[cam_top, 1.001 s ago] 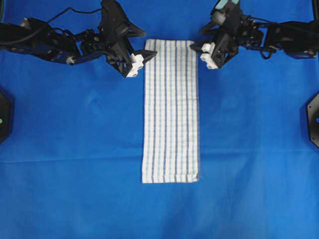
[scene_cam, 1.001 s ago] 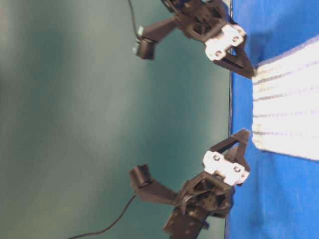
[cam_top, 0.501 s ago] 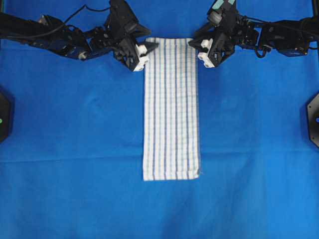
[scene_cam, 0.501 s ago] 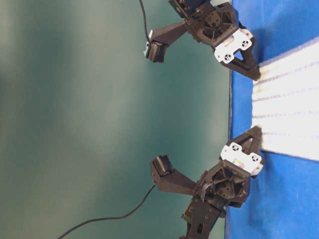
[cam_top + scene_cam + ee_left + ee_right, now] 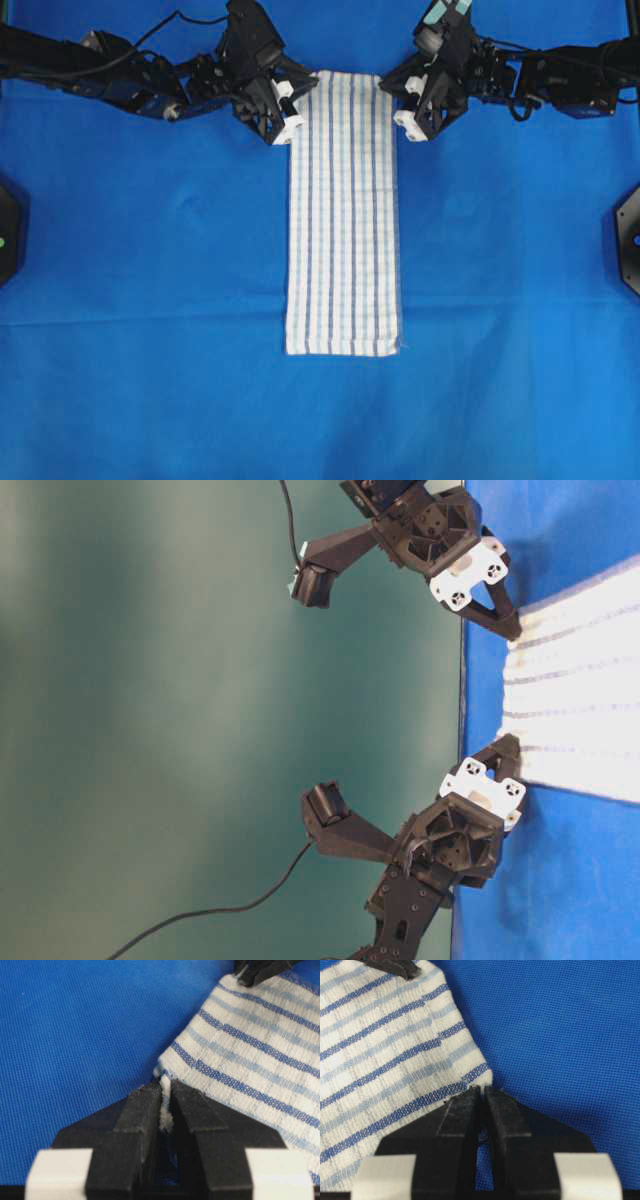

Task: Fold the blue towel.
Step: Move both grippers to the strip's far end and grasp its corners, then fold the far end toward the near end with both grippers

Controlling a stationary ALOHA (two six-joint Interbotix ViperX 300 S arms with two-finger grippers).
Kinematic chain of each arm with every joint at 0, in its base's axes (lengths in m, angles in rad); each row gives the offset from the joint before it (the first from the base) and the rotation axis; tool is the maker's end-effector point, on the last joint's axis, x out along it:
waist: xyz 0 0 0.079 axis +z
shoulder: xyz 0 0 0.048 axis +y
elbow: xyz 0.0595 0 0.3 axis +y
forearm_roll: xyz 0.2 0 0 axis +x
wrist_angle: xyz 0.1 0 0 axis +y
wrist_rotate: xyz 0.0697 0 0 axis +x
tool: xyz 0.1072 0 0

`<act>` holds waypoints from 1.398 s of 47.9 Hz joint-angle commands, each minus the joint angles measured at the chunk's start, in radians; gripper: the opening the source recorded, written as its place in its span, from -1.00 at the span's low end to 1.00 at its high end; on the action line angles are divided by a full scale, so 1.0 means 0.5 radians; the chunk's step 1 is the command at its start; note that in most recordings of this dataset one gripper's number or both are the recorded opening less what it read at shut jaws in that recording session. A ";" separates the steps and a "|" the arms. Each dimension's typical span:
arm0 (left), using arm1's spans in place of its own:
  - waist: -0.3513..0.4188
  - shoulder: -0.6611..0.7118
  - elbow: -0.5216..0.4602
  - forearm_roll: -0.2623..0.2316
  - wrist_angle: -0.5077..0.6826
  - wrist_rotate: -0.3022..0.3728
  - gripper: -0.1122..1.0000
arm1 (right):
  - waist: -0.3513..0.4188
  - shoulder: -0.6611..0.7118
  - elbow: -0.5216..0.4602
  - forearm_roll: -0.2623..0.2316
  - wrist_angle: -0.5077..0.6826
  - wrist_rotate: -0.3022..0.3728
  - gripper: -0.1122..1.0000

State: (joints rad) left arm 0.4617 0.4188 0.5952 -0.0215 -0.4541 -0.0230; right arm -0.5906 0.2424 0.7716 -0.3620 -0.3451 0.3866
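The blue towel (image 5: 343, 210), white with thin dark-blue and pale-blue stripes, lies as a long narrow strip on the blue table covering (image 5: 150, 300). My left gripper (image 5: 300, 96) is at its far left corner. In the left wrist view the left gripper (image 5: 166, 1092) is shut, with white cloth of the towel (image 5: 250, 1055) pinched between the fingers. My right gripper (image 5: 392, 95) is at the far right corner. In the right wrist view the right gripper (image 5: 483, 1091) is shut at the corner of the towel (image 5: 390, 1050). The table-level view shows the towel's far end (image 5: 570, 700) still on the table.
Black mounts sit at the left edge (image 5: 8, 235) and the right edge (image 5: 630, 240) of the table. Cables trail behind both arms. A plain teal wall (image 5: 200, 730) stands behind the table.
Both grippers moved in to the towel's far corners and closed on them. The towel's near end slid slightly toward the arms.
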 commanded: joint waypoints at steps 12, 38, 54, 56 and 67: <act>0.101 -0.153 -0.031 -0.006 0.092 0.110 -0.74 | -0.089 -0.117 -0.055 0.009 0.009 -0.003 -0.70; -0.049 -0.374 0.061 -0.003 0.095 0.169 -0.74 | 0.021 -0.408 0.064 0.009 0.147 0.018 -0.70; -0.460 -0.546 0.322 -0.003 0.043 0.129 -0.74 | 0.436 -0.638 0.298 0.107 0.261 0.052 -0.70; -0.515 -0.571 0.337 -0.003 0.043 0.123 -0.74 | 0.497 -0.660 0.322 0.129 0.267 0.052 -0.70; -0.804 -0.629 0.383 -0.006 0.052 0.061 -0.74 | 0.871 -0.709 0.387 0.264 0.341 0.055 -0.70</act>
State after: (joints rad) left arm 0.1028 0.1319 0.7900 -0.0215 -0.4280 0.0153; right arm -0.1963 -0.0936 0.9664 -0.2531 -0.1887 0.4126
